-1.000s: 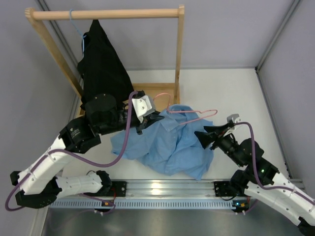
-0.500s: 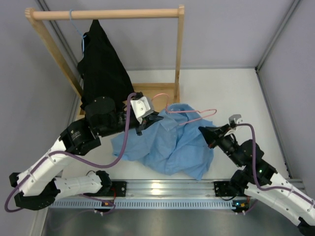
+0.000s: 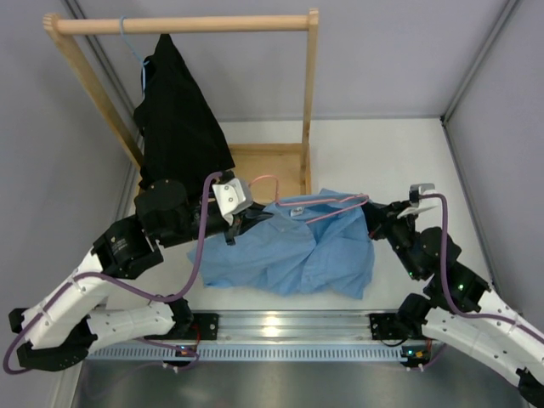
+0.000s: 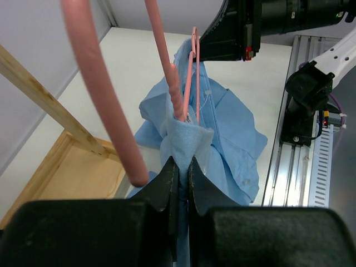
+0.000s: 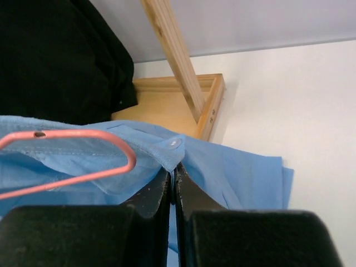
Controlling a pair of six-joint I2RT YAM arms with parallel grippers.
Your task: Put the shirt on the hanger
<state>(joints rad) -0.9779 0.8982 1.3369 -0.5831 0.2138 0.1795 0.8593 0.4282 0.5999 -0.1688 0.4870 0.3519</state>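
The light blue shirt point(image 3: 297, 255) is stretched between both grippers, its lower part resting on the table. My left gripper point(image 3: 246, 223) is shut on a fold of the shirt point(image 4: 186, 136) near the collar. Right above that fold the pink hanger point(image 4: 175, 94) rises, and its wire point(image 3: 364, 200) runs across the shirt's top edge. My right gripper point(image 3: 376, 223) is shut on the shirt's right edge point(image 5: 222, 167) beside a button. The hanger's rounded end point(image 5: 125, 156) lies just left of those jaws, over the fabric.
A wooden rack point(image 3: 310, 85) stands at the back, with a black garment point(image 3: 178, 110) hanging from it on a thin blue hanger point(image 3: 127, 42). Its wooden base point(image 3: 263, 160) lies just behind the shirt. A metal rail point(image 3: 280, 323) runs along the near edge.
My right gripper has shut on the shirt's edge and pulled it to the right. The left gripper has drawn left, so the crumpled shirt is now spread out along the hanger.
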